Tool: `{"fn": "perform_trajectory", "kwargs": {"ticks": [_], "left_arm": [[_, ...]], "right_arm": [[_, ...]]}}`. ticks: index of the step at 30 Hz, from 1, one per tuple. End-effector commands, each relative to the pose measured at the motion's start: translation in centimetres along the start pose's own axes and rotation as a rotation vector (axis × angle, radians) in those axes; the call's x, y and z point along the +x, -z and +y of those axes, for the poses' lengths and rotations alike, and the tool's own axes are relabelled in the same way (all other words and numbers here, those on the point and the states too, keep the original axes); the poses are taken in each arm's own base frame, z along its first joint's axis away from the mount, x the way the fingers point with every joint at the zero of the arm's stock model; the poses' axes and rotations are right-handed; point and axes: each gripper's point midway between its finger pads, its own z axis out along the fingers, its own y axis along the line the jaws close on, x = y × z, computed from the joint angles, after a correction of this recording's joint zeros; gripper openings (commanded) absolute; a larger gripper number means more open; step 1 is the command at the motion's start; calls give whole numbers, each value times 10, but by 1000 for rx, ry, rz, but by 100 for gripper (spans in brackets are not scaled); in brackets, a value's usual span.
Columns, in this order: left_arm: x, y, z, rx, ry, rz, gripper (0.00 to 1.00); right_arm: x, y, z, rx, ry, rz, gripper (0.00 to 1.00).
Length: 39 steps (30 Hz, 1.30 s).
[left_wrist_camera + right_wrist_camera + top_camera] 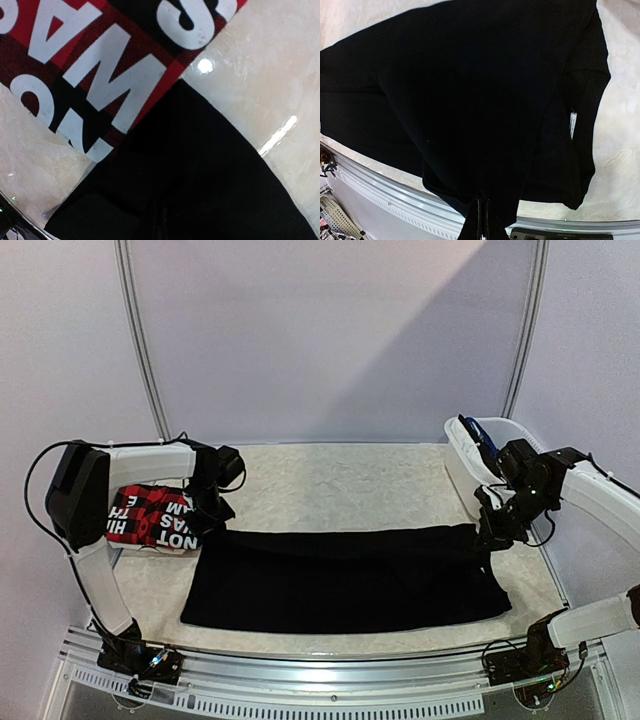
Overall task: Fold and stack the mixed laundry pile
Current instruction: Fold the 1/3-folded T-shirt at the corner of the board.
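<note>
Across the middle of the table (330,475) we see the black garment (340,580) spread wide and flat, its far edge drawn into a straight line between the two arms. The right gripper (488,538) is clenched on the far right corner, and its wrist view shows cloth bunched into the closed jaws. The left gripper (215,514) is clenched at the far left corner. Its own view is well lit, but the black jaws are hard to tell from the black cloth, so we judge that grip from the taut edge seen from above. Holding both far corners at once looks meant to keep that edge even, so that it can be laid down straight along the far side. The red-black plaid garment (150,516) lies folded at the far left, touching the black corner, which we take for the start of the stack. The white basket (462,455) stands at the far right, just behind the right arm.
</note>
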Motion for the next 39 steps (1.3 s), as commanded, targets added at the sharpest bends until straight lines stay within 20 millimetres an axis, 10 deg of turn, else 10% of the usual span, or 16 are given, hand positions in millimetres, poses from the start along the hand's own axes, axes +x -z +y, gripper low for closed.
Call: {"fn": "perform_trajectory", "kwargs": {"ticks": [1, 14, 30, 39], "left_arm": [[10, 5, 10, -19, -38, -1, 0], [20, -2, 20, -53, -61, 20, 0], [21, 37, 39, 21, -78, -35, 48], [16, 65, -20, 213, -348, -161, 45]], "right_arm": [[17, -13, -13, 52, -40, 79, 0], [36, -29, -31, 135, -139, 177, 0], [58, -38, -42, 196, -222, 292, 19], [21, -19, -36, 224, -168, 191, 43]]}}
